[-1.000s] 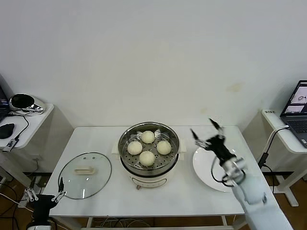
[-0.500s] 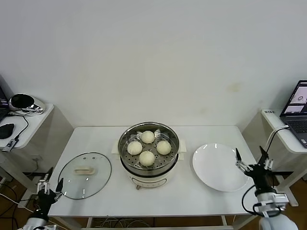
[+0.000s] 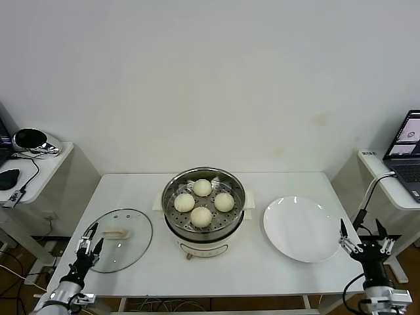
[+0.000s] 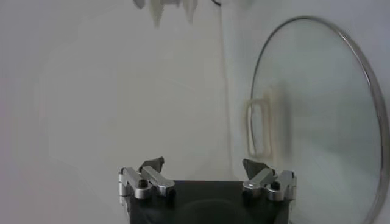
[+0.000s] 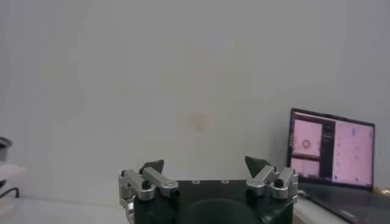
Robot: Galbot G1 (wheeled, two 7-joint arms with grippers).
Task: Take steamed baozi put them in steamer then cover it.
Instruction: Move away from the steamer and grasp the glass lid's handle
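since a second ago the right arm has dropped right off the plate area and back to the table's near right corner, while the left gripper has crept up from below the table edge to the rim of the cover.

head view: four steamed baozi (image 3: 203,203) sit on the perforated tray inside the steamer (image 3: 204,209), mid table, uncovered. the cover (image 3: 117,249) lies flat on the table (image 3: 249,269) to the steamer's left, handle up. the left gripper (image 3: 88,241) is at the cover's near left edge, fingers spread, holding nothing. the white plate (image 3: 302,229) is bare on the right, and the right gripper (image 3: 365,240) hangs just off the table's right front corner, fingers splayed too. a laptop (image 3: 407,152) sits on a side desk at far right.

left wrist view: this one shows the left gripper (image 4: 204,172) fingertips well apart with mostly bare wall between them, and the cover (image 4: 317,115) and its bar handle off to one side, not touched. that gap isn't clear from the head.

right wrist view: right gripper (image 5: 206,170) released, pointing at the wall, with the laptop (image 5: 332,153) screen lit beyond it. no task things visible here except the steamer's edge at far left.
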